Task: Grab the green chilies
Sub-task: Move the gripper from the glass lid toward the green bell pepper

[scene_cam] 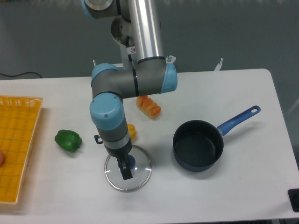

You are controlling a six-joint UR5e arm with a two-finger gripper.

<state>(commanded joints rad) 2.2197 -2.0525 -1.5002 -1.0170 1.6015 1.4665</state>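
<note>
The green chilies [68, 140] are one glossy green bell pepper lying on the white table at the left, between the yellow basket and the arm. My gripper [126, 172] hangs over a round glass lid [140, 177], well to the right of the pepper and apart from it. Its dark fingers show as one narrow tip, shut with nothing in them.
A yellow pepper [132, 132] peeks out behind the wrist. A bread roll [148, 106] lies further back. A dark pot [198, 144] with a blue handle stands at the right. The yellow basket [18, 140] fills the left edge.
</note>
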